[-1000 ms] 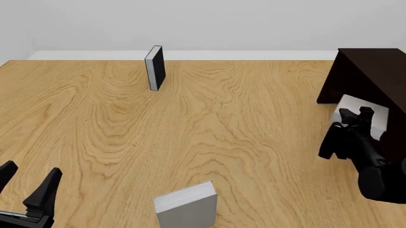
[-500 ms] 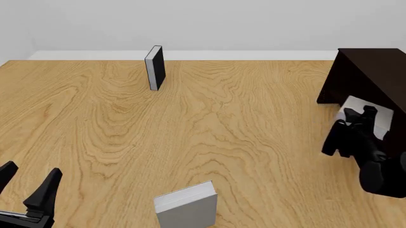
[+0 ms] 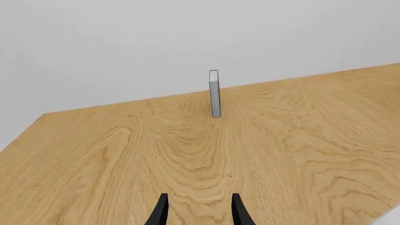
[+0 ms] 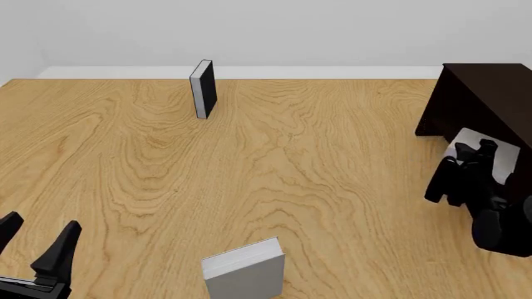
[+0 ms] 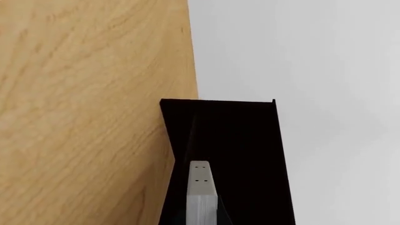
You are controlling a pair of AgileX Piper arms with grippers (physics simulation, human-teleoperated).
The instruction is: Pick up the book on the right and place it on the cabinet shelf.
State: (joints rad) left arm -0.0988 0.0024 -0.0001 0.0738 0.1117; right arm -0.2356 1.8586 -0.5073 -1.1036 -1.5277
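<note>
The light-grey book [image 4: 499, 157] is held edge-up at the open front of the dark cabinet [image 4: 486, 93], partly inside it. My right gripper [image 4: 472, 156] is shut on it from the near side. In the right wrist view the book [image 5: 201, 191] points into the cabinet's black interior [image 5: 240, 140]; the cabinet shelf cannot be told apart from the dark walls, and my fingers barely show. My left gripper [image 4: 35, 240] stands open at the near left corner, holding nothing. The left wrist view shows its fingertips [image 3: 160, 211] apart over bare table.
A black-covered book [image 4: 203, 87] stands upright at the far side of the table, also in the left wrist view [image 3: 214, 93]. A thicker grey book [image 4: 245, 269] stands at the near edge in the middle. The wooden table [image 4: 316, 174] ends at a white wall.
My right gripper has carried the book a little to the right, farther into the cabinet's opening. The left arm and both other books have not moved.
</note>
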